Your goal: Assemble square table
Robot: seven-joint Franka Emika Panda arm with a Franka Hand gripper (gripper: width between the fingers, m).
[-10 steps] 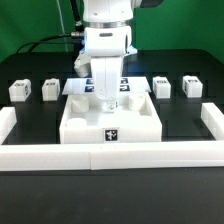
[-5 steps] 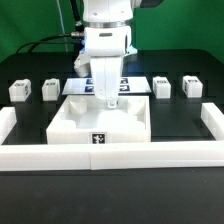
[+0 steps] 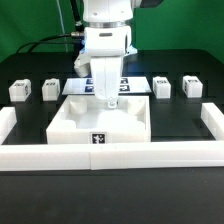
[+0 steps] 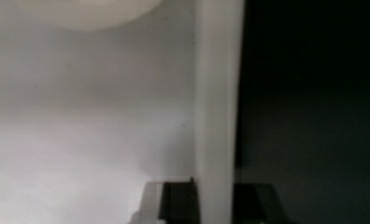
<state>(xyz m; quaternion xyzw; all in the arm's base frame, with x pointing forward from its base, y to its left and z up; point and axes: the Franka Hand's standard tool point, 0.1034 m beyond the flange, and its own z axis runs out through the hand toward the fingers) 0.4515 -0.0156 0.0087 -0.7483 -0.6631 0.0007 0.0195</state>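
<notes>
Tabletop (image 3: 75,132) against border wall (image 3: 150,155), two legs (image 3: 50,89) either side.

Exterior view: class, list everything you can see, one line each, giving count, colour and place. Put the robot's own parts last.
tabletop: one, white, tagged, centre of the table
legs: four, white, tagged, in a row behind the tabletop, two toward each side of the exterior view
marker board: one, white with tags, flat behind the tabletop
border wall: one, white, along the near edge and up both sides
table: one, black, under everything
backdrop: one, green, at the rear
arm: one, white, above the tabletop
hand: one, closed on the tabletop's far rim
</notes>
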